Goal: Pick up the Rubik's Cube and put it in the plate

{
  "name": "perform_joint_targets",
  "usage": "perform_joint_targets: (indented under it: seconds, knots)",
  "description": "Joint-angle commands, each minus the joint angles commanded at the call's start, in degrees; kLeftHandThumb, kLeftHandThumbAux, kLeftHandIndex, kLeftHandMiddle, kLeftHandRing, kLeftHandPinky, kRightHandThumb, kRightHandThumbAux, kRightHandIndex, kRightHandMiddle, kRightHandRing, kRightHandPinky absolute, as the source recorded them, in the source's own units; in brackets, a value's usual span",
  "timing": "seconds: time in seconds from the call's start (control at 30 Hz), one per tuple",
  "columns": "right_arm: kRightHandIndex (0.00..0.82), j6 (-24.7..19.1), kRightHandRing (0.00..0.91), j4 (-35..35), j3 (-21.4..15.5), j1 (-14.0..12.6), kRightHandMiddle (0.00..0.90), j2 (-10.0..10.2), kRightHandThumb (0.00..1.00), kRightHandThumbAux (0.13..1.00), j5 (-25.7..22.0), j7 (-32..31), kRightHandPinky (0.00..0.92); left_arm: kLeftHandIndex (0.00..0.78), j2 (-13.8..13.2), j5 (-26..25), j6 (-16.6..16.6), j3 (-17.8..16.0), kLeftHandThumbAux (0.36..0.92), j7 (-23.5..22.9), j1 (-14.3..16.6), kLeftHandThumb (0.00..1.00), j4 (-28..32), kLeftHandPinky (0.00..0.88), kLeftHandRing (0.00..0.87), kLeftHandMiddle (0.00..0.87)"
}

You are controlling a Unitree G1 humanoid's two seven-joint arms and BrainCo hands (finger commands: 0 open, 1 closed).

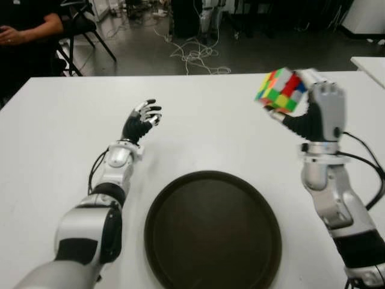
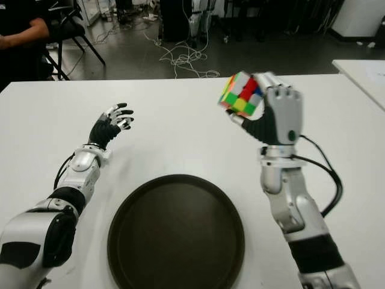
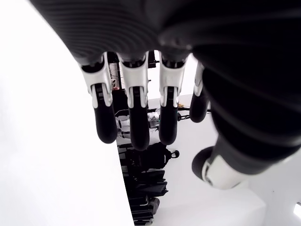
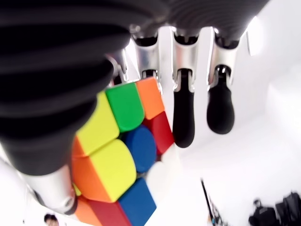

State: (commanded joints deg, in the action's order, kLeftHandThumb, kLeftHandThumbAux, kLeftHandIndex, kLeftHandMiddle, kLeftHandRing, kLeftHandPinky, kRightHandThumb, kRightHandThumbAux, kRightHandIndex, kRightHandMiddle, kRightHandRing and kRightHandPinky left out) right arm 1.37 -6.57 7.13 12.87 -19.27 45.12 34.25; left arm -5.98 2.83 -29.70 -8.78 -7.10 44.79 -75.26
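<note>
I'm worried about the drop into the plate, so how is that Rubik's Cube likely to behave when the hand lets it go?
The Rubik's Cube looks rigid and boxy, so it should land flat rather than roll. Held lifted in the right hand, beyond the plate rather than over it, it could bounce or tumble if released now. Its glossy faces may slide on the plate's smooth surface.

The right hand [image 1: 313, 105] is raised upright on a near-vertical forearm, back of the hand toward the camera, thumb and fingers [image 4: 183, 117] curled in a grasp on the Rubik's Cube [image 1: 281, 90]; the left hand [image 1: 142, 120] reaches forward on an extended arm, fingers [image 3: 134, 117] loosely spread, holding nothing.
</note>
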Motion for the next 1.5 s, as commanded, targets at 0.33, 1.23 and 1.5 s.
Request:
perform_joint_targets:
  seconds: [0.33, 1.23, 1.5]
  knots:
    - [0.432, 12.84, 0.745, 8.07, 4.58, 0.1, 0.74, 1.11, 0.701, 0.73, -1.97, 1.72, 0.765, 0.175, 0.0, -0.19, -0.54, -0.16, 0.701, -0.33, -0.09, 0.096, 0.04, 0.286, 0.257, 0.258]
    - [0.426, 44.37, 0.669, 24.87, 15.97, 1.17, 0.645, 2.18, 0.695, 0.73, -17.41, -24.78, 0.681, 0.176, -0.38, -0.44, -0.55, -0.28, 0.702, -0.94, 0.07, 0.104, 0.06, 0.294, 0.26, 0.259]
    - [0.424, 44.32, 0.668, 24.7, 15.12, 1.26, 0.641, 2.14, 0.694, 0.73, -17.89, -29.47, 0.679, 0.169, -0.38, -0.63, -0.32, -0.51, 0.693, -1.18, 0.07, 0.117, -0.05, 0.298, 0.264, 0.256]
